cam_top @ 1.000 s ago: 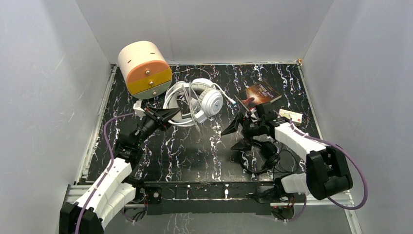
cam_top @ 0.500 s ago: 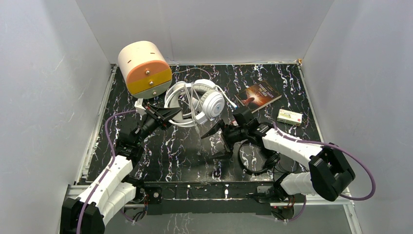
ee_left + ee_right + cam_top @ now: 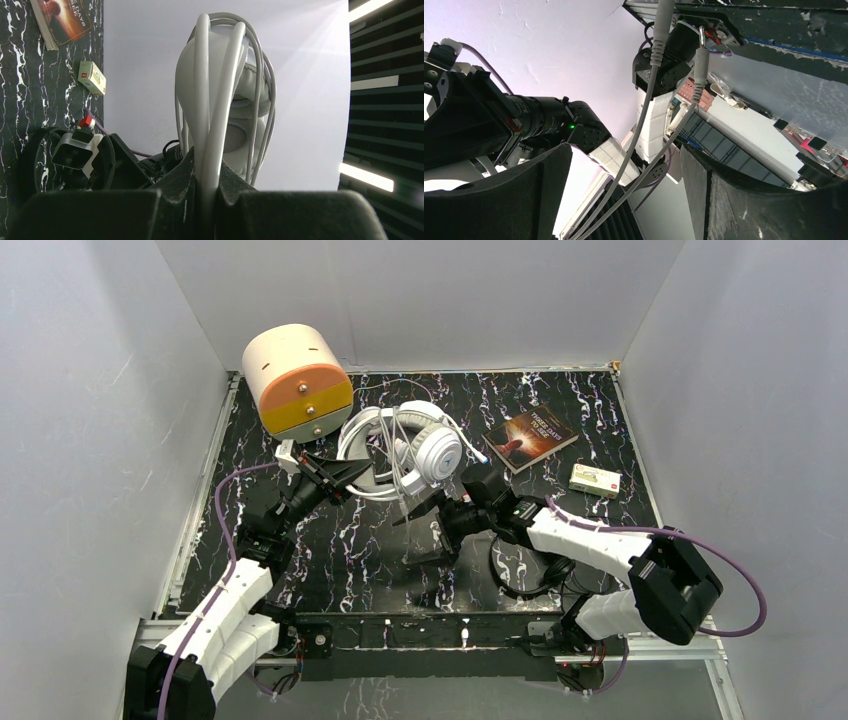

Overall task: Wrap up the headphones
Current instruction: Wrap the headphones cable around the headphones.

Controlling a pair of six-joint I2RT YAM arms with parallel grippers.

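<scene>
My left gripper (image 3: 358, 475) is shut on the headband of the big white headphones (image 3: 410, 440) and holds them tilted above the table. In the left wrist view the band (image 3: 212, 75) is pinched between the fingers, with cord looped over it. My right gripper (image 3: 415, 537) is open just below the white ear cup (image 3: 437, 452). In the right wrist view two pale cords (image 3: 636, 150) with plug ends run between its spread fingers without touching them. A small black pair (image 3: 535, 565) lies on the table under the right arm. I cannot tell a slimmer white pair apart.
A beige cylinder with an orange drawer front (image 3: 297, 380) stands at the back left, close to the left gripper. A book (image 3: 530, 435) and a small box (image 3: 594, 480) lie at the back right. White walls enclose the marbled black table (image 3: 330, 560).
My right arm has swung left from beside the book to under the white headphones, so its open jaws now straddle the hanging cords. The left gripper has held still.
</scene>
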